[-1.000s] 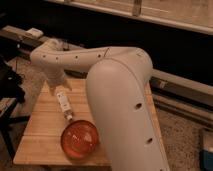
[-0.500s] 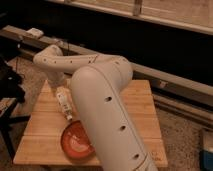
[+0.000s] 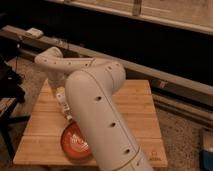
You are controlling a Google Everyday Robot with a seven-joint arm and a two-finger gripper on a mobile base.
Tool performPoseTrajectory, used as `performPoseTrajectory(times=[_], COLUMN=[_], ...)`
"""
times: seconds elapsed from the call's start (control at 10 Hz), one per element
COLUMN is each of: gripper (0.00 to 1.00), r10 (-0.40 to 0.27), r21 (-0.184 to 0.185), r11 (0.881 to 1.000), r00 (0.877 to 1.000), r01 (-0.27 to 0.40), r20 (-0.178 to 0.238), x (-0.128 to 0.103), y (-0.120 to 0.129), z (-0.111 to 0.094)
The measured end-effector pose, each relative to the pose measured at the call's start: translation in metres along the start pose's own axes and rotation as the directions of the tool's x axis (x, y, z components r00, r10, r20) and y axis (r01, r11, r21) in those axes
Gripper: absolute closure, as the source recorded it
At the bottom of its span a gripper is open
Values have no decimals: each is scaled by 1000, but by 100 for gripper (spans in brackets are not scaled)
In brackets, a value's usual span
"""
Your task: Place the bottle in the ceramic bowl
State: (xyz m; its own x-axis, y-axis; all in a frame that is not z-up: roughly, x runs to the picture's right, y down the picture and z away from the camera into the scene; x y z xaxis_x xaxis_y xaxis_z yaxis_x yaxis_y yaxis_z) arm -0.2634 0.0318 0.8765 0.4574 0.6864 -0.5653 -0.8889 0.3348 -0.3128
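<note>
The orange-red ceramic bowl (image 3: 74,141) sits on the wooden table (image 3: 135,107) near its front left, partly hidden behind my large arm. The small whitish bottle (image 3: 64,109) is just behind the bowl's far rim, above the table's left part. My gripper (image 3: 60,95) hangs from the arm's end right at the bottle's upper part. Whether it holds the bottle does not show.
My bulky pale arm (image 3: 97,115) crosses the table's middle and hides much of it. A dark stand (image 3: 10,90) is off the table's left edge. A long rail (image 3: 165,80) runs behind the table. The floor is to the right.
The arm has swung further over the table and fills less of the view. The bottle stays by the bowl's far rim, and the gripper has come down. The bowl has not moved.
</note>
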Motion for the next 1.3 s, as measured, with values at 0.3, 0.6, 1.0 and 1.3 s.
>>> performPoseTrajectory(times=[0.3,0.6,1.0,1.3], gripper=[35,35,35,35], r10=[-14,-26,-52,-61], r21=[-4,-1,-4,2], r11=[1000,1000,999,998], r00=[999,997,992,988], r01=[14,26,52,62], r20=[-31,-70,-113,-140], x=[-1,2,6,9], y=[5,6,11,15], z=[15,29,44,53])
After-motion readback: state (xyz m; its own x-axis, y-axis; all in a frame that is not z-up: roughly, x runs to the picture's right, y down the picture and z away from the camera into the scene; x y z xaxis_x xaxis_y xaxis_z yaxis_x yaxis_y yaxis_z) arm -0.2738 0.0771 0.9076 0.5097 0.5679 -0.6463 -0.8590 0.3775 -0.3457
